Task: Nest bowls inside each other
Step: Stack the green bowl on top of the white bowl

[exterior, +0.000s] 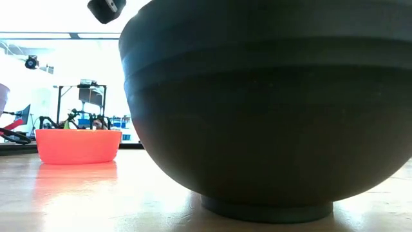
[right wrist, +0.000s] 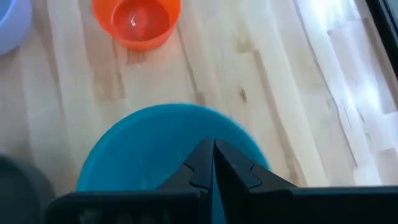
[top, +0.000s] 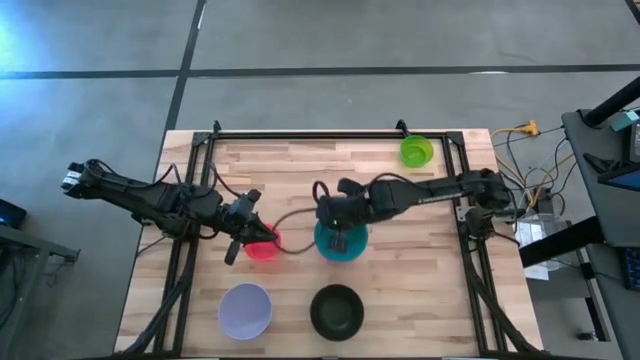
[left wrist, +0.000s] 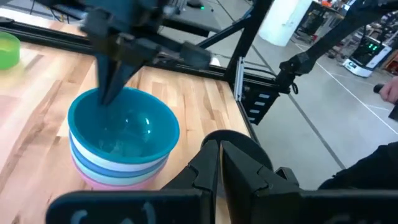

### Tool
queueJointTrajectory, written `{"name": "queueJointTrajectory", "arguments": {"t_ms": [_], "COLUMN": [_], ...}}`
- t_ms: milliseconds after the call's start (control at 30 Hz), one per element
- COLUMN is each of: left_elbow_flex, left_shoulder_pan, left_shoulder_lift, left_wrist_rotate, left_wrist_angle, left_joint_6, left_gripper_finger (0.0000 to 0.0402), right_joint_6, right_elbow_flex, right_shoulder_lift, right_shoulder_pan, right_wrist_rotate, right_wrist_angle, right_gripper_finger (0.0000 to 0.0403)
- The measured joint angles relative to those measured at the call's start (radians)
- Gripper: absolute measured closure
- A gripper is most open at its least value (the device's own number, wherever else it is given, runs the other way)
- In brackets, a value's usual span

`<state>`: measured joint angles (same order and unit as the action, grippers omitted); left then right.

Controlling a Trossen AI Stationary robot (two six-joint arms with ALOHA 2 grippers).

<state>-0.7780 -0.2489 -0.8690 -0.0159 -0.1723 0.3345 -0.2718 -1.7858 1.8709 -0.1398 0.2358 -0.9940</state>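
A stack of bowls with a teal bowl (top: 345,248) on top stands at the table's middle. In the left wrist view the teal bowl (left wrist: 134,127) sits in pale bowls, with a pink one (left wrist: 109,180) lowest. My right gripper (top: 337,236) is shut, and its fingers (left wrist: 111,84) point down into the teal bowl at its rim. My left gripper (top: 240,232) is shut and empty, above the table beside the small red bowl (top: 263,248). The red bowl rests on its base (exterior: 77,147). My right gripper's shut fingers (right wrist: 212,163) come from above and point down just inside the teal bowl's rim (left wrist: 93,99). I cannot tell whether they touch the bowl. The bowl sits upright, nested in the stack.
A lavender bowl (top: 245,310) and a black bowl (top: 337,312) stand near the table's near edge. The black bowl fills the low view (exterior: 270,109). A small lime green bowl (top: 416,151) stands at the far right. A black frame (top: 330,133) rims the table.
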Motion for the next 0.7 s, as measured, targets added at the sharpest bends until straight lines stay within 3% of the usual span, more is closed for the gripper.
{"name": "queueJointTrajectory", "arguments": {"t_ms": [200,700], "left_elbow_flex": [0.000,0.000], "left_shoulder_pan": [0.000,-0.001], "left_shoulder_lift": [-0.001,-0.001], "left_wrist_rotate": [0.057,0.080], "left_wrist_angle": [0.009,0.007], "left_joint_6": [0.090,0.105], "left_gripper_finger": [0.0398,0.0398], "right_joint_6": [0.094,0.153], "right_elbow_flex": [0.040,0.136], "right_shoulder_lift": [0.000,0.000], "right_shoulder_pan": [0.063,0.091], "right_wrist_rotate": [-0.046,-0.119], "right_wrist_angle": [0.027,0.120], "right_gripper_finger": [0.0394,0.0394]}}
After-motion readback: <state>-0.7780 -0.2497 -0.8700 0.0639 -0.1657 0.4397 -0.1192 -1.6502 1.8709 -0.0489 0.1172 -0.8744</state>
